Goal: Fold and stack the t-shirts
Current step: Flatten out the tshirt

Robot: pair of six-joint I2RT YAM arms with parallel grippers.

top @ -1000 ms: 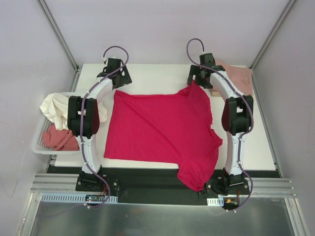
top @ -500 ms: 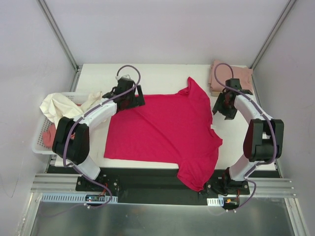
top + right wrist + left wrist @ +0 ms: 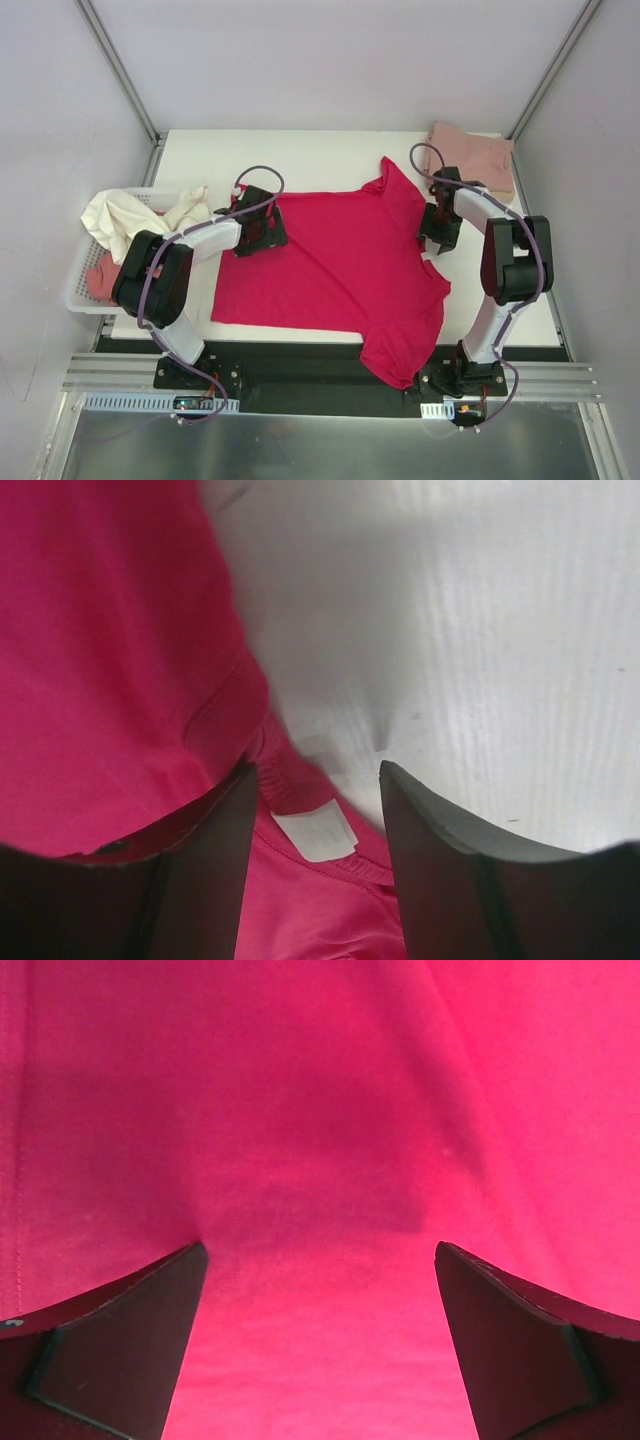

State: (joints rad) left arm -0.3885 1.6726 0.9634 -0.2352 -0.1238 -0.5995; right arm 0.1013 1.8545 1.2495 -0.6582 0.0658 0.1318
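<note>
A crimson-red t-shirt point(image 3: 340, 270) lies spread on the white table point(image 3: 320, 155), one sleeve hanging over the front edge. My left gripper point(image 3: 262, 232) hovers over the shirt's left part. In the left wrist view, that gripper point(image 3: 318, 1250) is open wide, with only smooth red cloth point(image 3: 320, 1110) below. My right gripper point(image 3: 432, 245) is at the shirt's right edge. In the right wrist view, this gripper point(image 3: 318, 770) has its jaws half narrowed but apart. The collar point(image 3: 285, 780) and its white label point(image 3: 315, 832) lie between them.
A folded dusty-pink shirt point(image 3: 472, 155) sits at the back right corner. A white lattice basket point(image 3: 80, 295) at the left edge holds a cream shirt point(image 3: 120, 215) and a salmon-pink one point(image 3: 100, 280). Grey walls close in both sides.
Both arms came forward from the table's back. The left one now sits over the shirt's left part, the right one at the collar. The right jaws have narrowed.
</note>
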